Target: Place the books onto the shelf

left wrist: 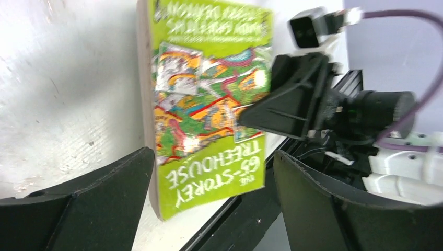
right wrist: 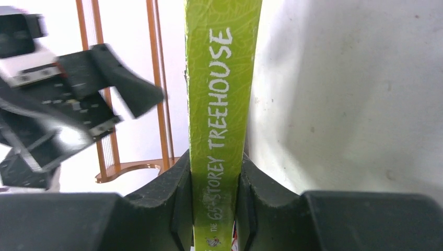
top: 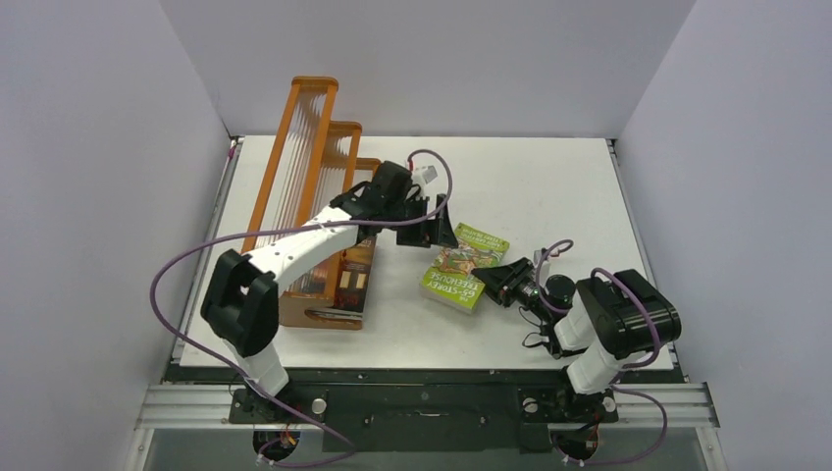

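A bright green illustrated book [top: 463, 267] is held tilted above mid-table, titled "The 65-Storey Treehouse" [left wrist: 209, 104]. My right gripper [top: 500, 280] is shut on its spine [right wrist: 222, 104], one finger pressed to each side [right wrist: 216, 172]. The left gripper [top: 432, 228] hovers by the book's far left corner with its jaws wide open [left wrist: 211, 157] and nothing between them. The orange-brown wooden shelf [top: 304, 157] stands at the left, its posts [right wrist: 156, 104] also showing in the right wrist view. Dark book covers [top: 353, 280] sit in its lowest tier; the other books are hidden.
The left arm [top: 294, 245] stretches across the shelf's front tier. The right arm's base and purple cables [top: 613, 324] crowd the near right corner. Grey walls close in the table [top: 549, 177] on three sides.
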Motion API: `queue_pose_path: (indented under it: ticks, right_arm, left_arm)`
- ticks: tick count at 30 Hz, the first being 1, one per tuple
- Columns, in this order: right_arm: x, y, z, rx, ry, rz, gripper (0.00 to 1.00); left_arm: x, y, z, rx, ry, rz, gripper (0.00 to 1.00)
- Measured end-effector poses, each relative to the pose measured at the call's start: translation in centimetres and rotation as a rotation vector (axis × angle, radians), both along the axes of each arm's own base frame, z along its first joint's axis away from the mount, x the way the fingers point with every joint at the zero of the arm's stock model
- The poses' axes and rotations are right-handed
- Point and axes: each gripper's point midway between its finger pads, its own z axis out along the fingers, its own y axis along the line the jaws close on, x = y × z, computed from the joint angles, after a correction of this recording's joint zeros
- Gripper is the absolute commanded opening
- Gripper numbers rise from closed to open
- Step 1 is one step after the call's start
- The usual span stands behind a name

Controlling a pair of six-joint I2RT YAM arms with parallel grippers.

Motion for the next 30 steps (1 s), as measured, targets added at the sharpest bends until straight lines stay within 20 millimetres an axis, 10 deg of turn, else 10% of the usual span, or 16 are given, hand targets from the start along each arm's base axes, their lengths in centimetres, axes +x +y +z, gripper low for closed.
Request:
queue_pose_path:
  ticks: [6, 10, 14, 20, 30]
  right_arm:
    - [0.6, 0.0, 1.9, -0.044, -0.070, -0.012, 0.00]
    - [1.5, 1.1, 4.9, -0.133, -0.157, 0.000, 0.00]
    - [2.3, 4.2, 10.8, -0.190, -0.312, 0.062, 0.00]
    - [2.8, 11.5, 14.9, -0.097, -0.408, 0.229, 0.00]
    - [-0.7, 20.0, 7.4, -0.110, -0.213, 0.477, 0.00]
  left_arm:
    - [0.7, 1.7, 13.6, -0.041, -0.327, 0.034, 0.82]
    - [-0.1, 6.8, 24.0, -0.098, -0.581, 0.137, 0.81]
    - [-2.2, 12.5, 29.9, -0.127, -0.742, 0.265, 0.78]
    - [-4.2, 16.8, 30.8, -0.113, -0.802, 0.380, 0.78]
    - [-3.2, 17.8, 25.9, -0.011, -0.692, 0.428, 0.78]
